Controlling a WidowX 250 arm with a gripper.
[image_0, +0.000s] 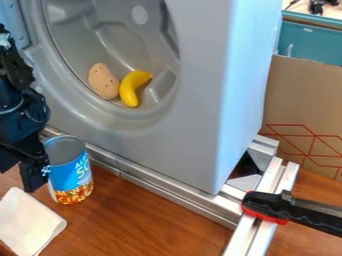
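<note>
I see a grey drum (197, 135) with a brown potato (103, 81) and a yellow banana (127, 89) side by side, low inside the rim of its round opening. A metal rail (160, 184) runs on the wooden counter (147, 220), along the drum's bottom front edge. Past the drum's bottom right corner I see more rails (270, 185), with a black-and-red clamp (267, 205) over them. A white cloth (28, 220) lies on the counter's left, toward its near edge. Behind the drum's right edge stand red-lined cardboard (300, 100) and a teal bin (310, 42).
</note>
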